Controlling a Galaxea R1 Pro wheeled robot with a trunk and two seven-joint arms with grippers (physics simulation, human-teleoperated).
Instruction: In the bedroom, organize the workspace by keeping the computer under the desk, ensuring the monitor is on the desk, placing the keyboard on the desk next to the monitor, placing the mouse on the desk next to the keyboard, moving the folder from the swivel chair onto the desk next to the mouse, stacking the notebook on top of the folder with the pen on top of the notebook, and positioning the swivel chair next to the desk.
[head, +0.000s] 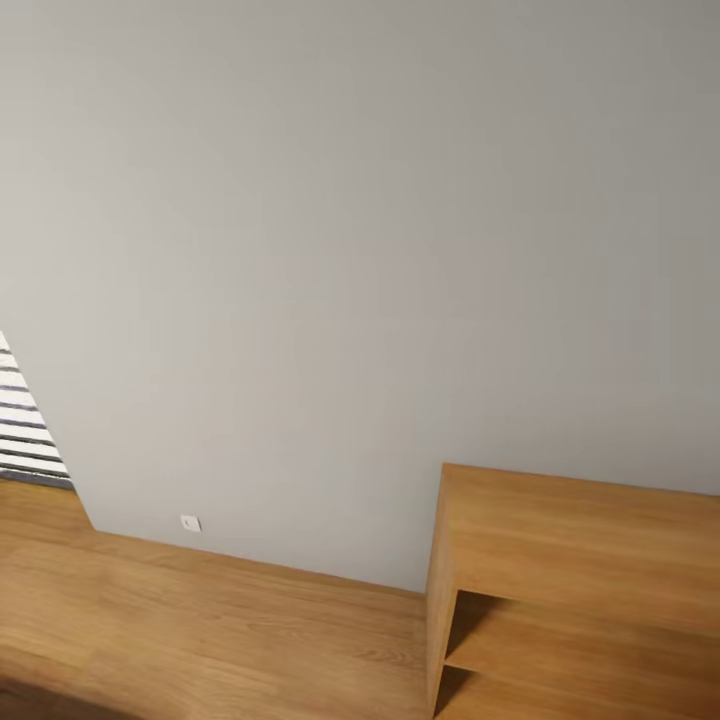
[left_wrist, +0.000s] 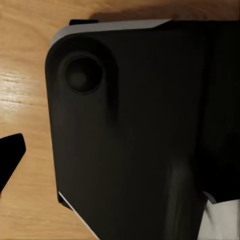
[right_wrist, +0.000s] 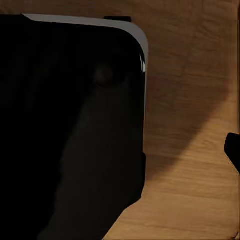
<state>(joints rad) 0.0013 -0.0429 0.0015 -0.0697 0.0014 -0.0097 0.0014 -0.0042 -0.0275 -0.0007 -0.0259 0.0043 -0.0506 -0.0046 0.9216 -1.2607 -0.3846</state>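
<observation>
- Desk-coloured wood is all I can match to the task from my head camera: a wooden unit (head: 580, 560) with a flat top and open shelves beneath sits at about 4 o'clock in that view, against a plain grey wall (head: 350, 250). I cannot tell whether it is the desk itself.
- Wooden floor (head: 200, 630) runs from 6 to 8 o'clock, with a small white wall socket (head: 190, 523) low on the wall at about 7 o'clock and striped window blinds (head: 25, 425) at 9 o'clock.
- Monitor, keyboard, mouse, folder, notebook, pen, computer and swivel chair: I cannot place any of them from these pictures.
- From my left wrist camera, a large black rounded body with a grey edge (left_wrist: 135, 130), seemingly part of my own base, lies close below, over the wooden floor (left_wrist: 25, 100). A dark fingertip (left_wrist: 11, 152) pokes in at one edge; I cannot tell how wide my left gripper stands or whether it holds anything.
- From my right wrist camera, a similar black body with a grey rim (right_wrist: 70, 130) lies over shadowed wooden floor (right_wrist: 195, 190). A dark finger tip (right_wrist: 233, 149) shows at the edge; I cannot tell that gripper's opening either.
</observation>
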